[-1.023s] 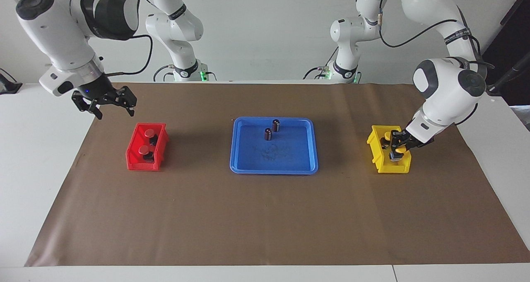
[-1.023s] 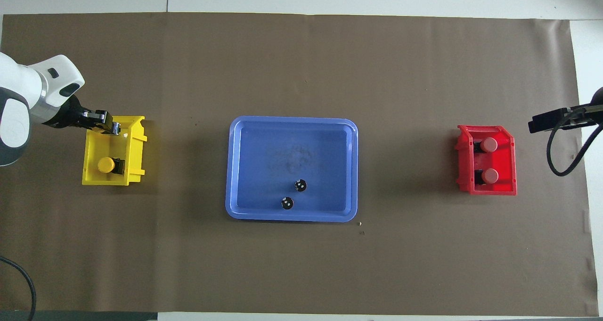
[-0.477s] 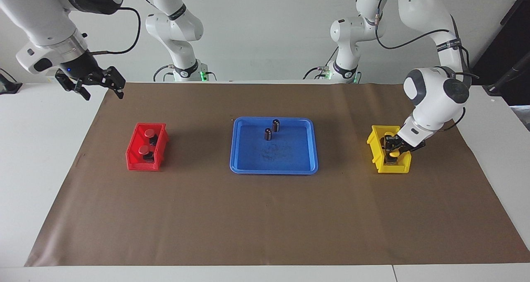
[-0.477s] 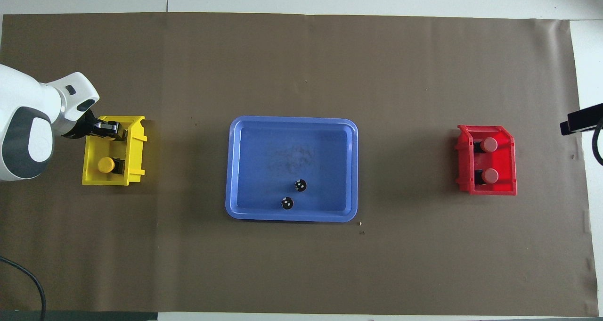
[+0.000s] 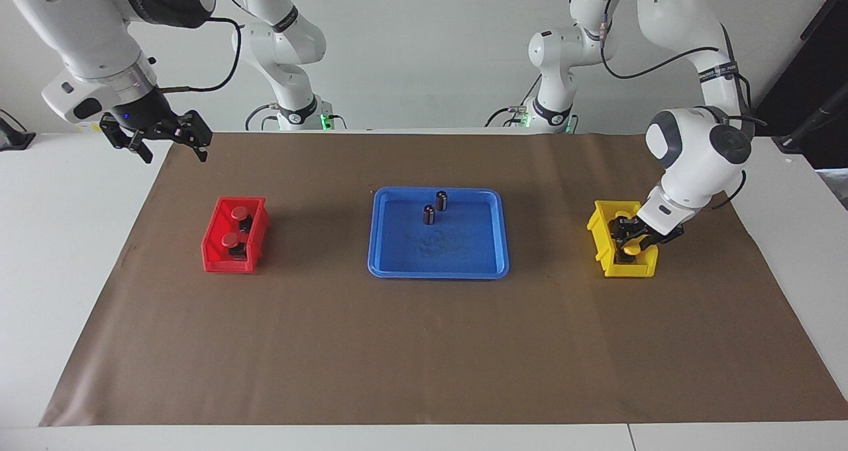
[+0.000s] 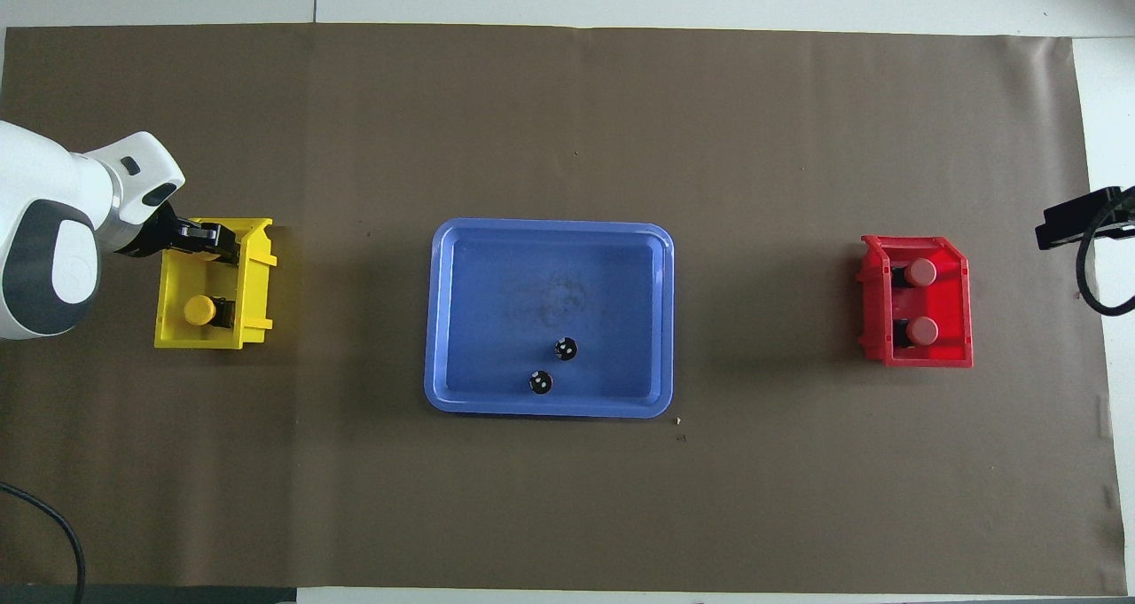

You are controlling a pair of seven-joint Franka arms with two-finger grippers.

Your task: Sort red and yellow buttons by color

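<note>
The left gripper (image 5: 629,242) is down in the yellow bin (image 5: 604,252), fingers opening around a yellow button (image 5: 630,244) (partly hidden); the right gripper (image 5: 165,143) waits, fingers apart.

The shallow blue plastic tray (image 5: 438,265) at the middle of the brown paper mat (image 5: 424,351) is the landmark. Two dark cylinders with silvery tops (image 5: 435,207) stand in the part of it nearer the robots; the rest of its floor is bare. Toward the left arm's end, the left gripper (image 5: 629,239) reaches into one end of the yellow plastic bin (image 5: 599,236). Toward the right arm's end, two red-capped buttons (image 5: 235,229) occupy the red plastic bin (image 5: 215,252); the right gripper (image 5: 165,143) hangs over the mat's edge, well apart from the tray.
</note>
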